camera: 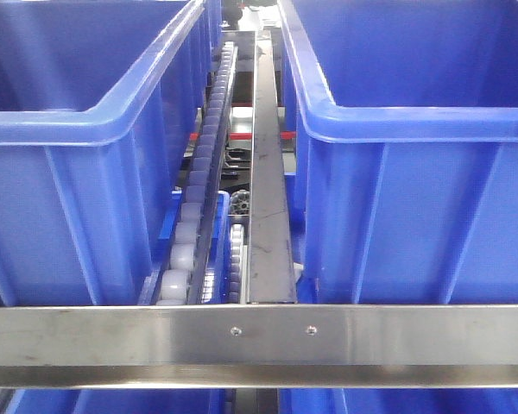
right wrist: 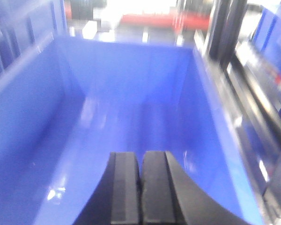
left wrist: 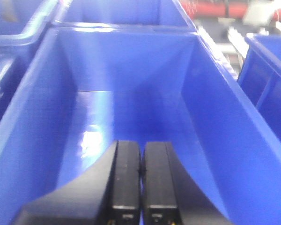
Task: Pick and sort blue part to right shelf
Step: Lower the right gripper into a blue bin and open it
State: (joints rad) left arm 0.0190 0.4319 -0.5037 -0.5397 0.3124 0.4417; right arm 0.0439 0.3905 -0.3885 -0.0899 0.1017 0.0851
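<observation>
Blue part: it shows in none of the three views, so where it lies cannot be told. The right shelf (camera: 259,341) fills the front-facing view: a steel crossbar in front, a steel rail running back from it, white rollers (camera: 183,250) beside that rail, and a large blue bin on either side, the left bin (camera: 78,190) and the right bin (camera: 414,198), both cut off by the frame edges.

The left gripper (left wrist: 140,187) points forward, nearly level, toward a blue bin (left wrist: 33,108), its two black fingers pressed together with nothing between them. The right gripper (right wrist: 140,192) points the same way toward another blue bin (right wrist: 28,93), fingers likewise closed on nothing. Its view is blurred; steel framing at the right edge is hard to make out. Neither wrist view makes plain which bin of the shelf it looks into.
</observation>
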